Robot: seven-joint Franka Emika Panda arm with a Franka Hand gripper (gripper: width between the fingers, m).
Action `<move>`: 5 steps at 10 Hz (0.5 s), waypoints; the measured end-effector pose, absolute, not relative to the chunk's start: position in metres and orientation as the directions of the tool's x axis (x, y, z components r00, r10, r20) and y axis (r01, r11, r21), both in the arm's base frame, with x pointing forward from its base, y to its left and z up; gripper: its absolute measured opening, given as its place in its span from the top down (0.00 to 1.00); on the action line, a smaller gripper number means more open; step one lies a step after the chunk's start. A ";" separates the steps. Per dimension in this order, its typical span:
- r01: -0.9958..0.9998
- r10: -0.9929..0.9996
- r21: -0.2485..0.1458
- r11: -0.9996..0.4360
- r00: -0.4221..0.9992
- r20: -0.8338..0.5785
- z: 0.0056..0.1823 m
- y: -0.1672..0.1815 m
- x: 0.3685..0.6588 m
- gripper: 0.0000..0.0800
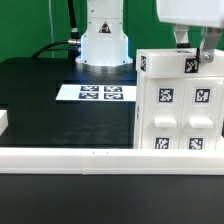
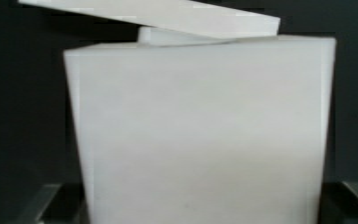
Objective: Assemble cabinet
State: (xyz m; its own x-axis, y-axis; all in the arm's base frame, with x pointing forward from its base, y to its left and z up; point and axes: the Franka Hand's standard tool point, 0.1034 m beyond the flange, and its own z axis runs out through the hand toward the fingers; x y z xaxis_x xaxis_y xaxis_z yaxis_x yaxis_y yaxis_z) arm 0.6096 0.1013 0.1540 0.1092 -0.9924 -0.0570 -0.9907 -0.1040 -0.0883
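Note:
The cabinet (image 1: 180, 110) is a tall white boxy body with black-and-white tags on its panels. It stands upright at the exterior view's right, behind the rail. My gripper (image 1: 193, 48) comes down from above onto its top right part, next to a tagged top corner. In the wrist view the cabinet's white face (image 2: 194, 130) fills the space between my two fingers (image 2: 44, 205), one on each side of it. The jaws stand wide and look closed against its sides. A slanted white piece (image 2: 158, 18) shows at its far end.
A long low white rail (image 1: 90, 158) runs across the front. The marker board (image 1: 100, 93) lies flat on the black table, in front of the robot base (image 1: 103, 40). A small white block (image 1: 3, 122) sits at the exterior view's left edge.

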 end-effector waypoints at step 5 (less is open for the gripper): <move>-0.973 -0.969 -0.062 0.224 -0.216 -0.116 0.155 0.104 0.611 0.30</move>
State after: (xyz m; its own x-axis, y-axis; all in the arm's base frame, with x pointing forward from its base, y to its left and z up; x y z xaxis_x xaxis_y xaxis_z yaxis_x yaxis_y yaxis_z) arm 0.6108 0.1036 0.1550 -0.2164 -0.9694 -0.1164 -0.9725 0.2245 -0.0617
